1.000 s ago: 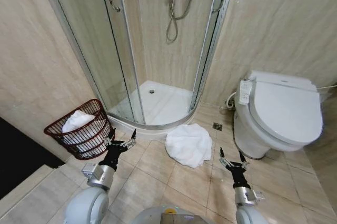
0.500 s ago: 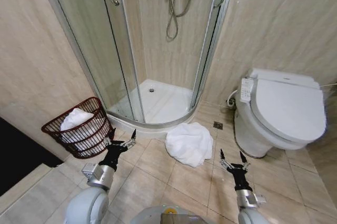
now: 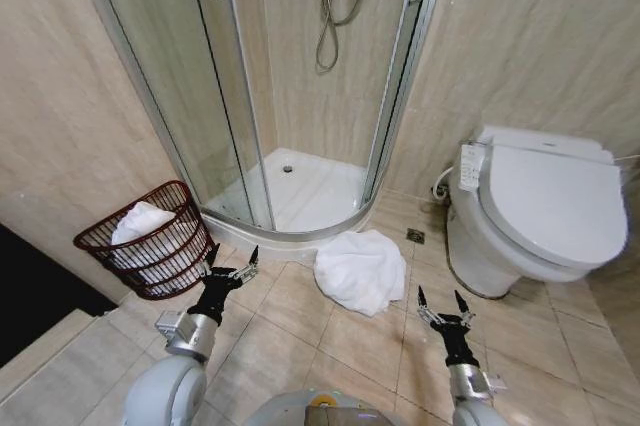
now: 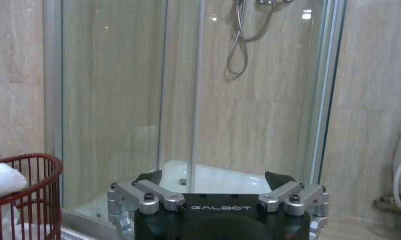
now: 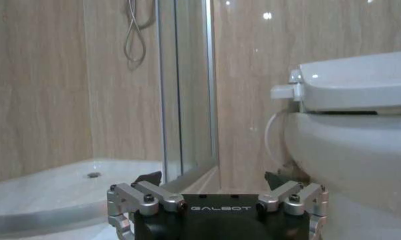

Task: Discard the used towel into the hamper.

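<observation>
The used towel [image 3: 358, 269] lies crumpled and white on the tiled floor, just in front of the shower's curved sill. The hamper [image 3: 150, 241] is a dark red wire basket at the left wall with white cloth [image 3: 140, 221] inside; its rim [image 4: 34, 159] also shows in the left wrist view. My left gripper [image 3: 232, 264] is open and empty, held low between the hamper and the towel. My right gripper [image 3: 440, 301] is also open and empty, low to the right of the towel and short of it. Both wrist views show wide-spread fingers: left [image 4: 215, 176], right [image 5: 214, 176].
A glass corner shower enclosure [image 3: 300, 186] stands straight ahead with a raised white tray. A white toilet [image 3: 540, 216] with its lid closed stands at the right. A floor drain [image 3: 414, 237] sits beside the towel. A dark strip [image 3: 30, 291] runs along the left.
The whole picture has shifted slightly: the hamper drifts left and the toilet right, so the camera has moved. My left arm holds the same pose, my right has moved slightly, and the towel lies where it was.
</observation>
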